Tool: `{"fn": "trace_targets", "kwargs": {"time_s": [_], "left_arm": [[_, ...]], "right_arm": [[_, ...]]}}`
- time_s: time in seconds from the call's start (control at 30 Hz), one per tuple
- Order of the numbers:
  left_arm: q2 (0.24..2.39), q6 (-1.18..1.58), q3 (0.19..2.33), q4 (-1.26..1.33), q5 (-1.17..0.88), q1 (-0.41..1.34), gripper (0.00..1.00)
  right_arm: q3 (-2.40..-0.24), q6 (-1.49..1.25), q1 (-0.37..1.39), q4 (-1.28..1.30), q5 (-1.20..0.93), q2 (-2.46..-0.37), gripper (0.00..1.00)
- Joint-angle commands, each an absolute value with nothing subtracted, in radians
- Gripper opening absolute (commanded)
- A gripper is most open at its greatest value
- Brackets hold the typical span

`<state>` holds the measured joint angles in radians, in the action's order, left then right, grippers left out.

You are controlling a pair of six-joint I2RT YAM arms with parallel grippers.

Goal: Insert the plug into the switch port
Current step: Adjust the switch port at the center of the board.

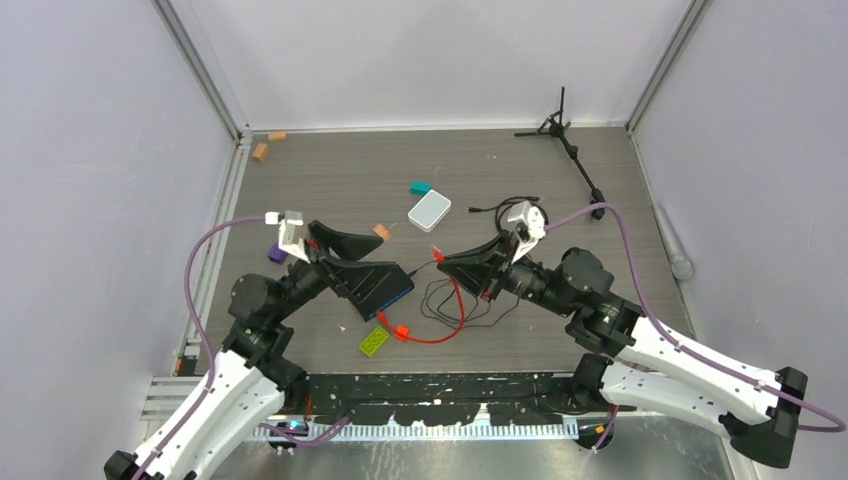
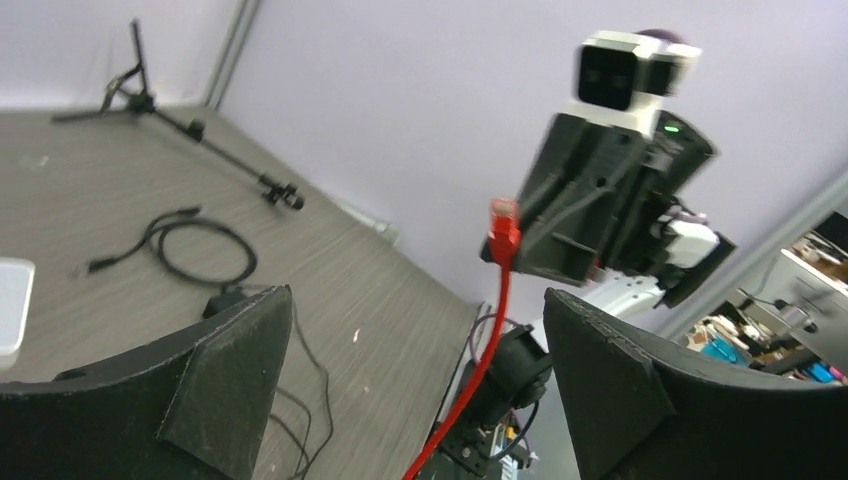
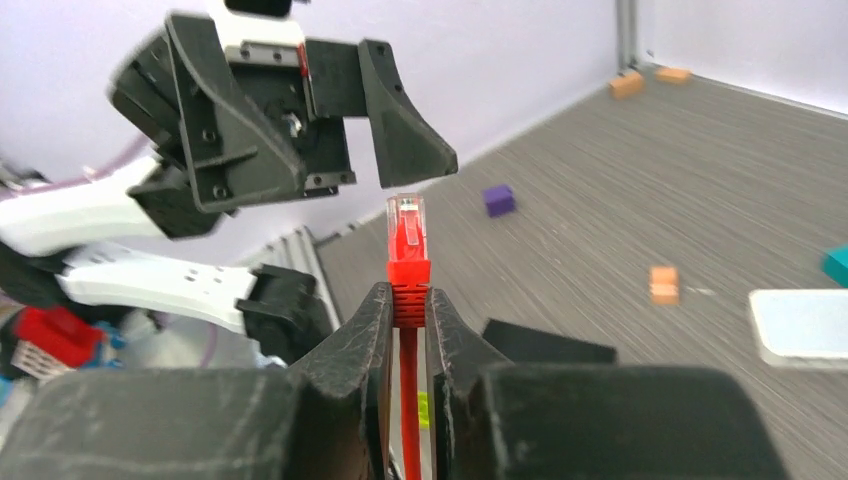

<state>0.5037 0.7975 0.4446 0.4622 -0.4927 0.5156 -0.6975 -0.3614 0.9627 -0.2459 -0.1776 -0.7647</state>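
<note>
Your right gripper (image 3: 408,300) clamps the plug (image 3: 407,235) at its red base, the clear tip standing above the jaws (your left gripper (image 2: 420,330) gapes wide, apart from it)

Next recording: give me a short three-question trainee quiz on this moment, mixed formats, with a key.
1. True or false: the left gripper is shut on the red cable.
2. Which gripper holds the plug? A) left B) right C) neither
3. In a word: is the plug in the switch?

Key
1. False: its jaws stand wide open and empty.
2. B: the right gripper pinches the plug by its boot, with the tip sticking out past the fingertips.
3. No: it is held in the air, apart from the switch.
</note>
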Motion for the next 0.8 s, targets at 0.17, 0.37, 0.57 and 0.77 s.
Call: {"fn": "trace_targets", "kwargs": {"time_s": [0.17,0.37,0.57,0.77], "left_arm": [[0.682,0.784,0.496,0.395,-0.485,0.516,0.95],[0.728,0.765,0.474,0.485,-0.598,0.515,0.88],[0.748,0.827,0.393,0.835,-0.814,0.515,0.86],[0.738,0.834,0.372,0.9,-0.861,0.515,0.87]], "right_arm": [[-0.859,-0.036,1.295,-0.039,0.232,-0.854,0.0],[-0.917,0.029,1.431,-0.084,0.295,-0.952,0.0],[-0.951,0.055,1.48,-0.072,0.31,-0.99,0.01],[-0.967,0.058,1.507,-0.073,0.294,-0.978,0.0]]}}
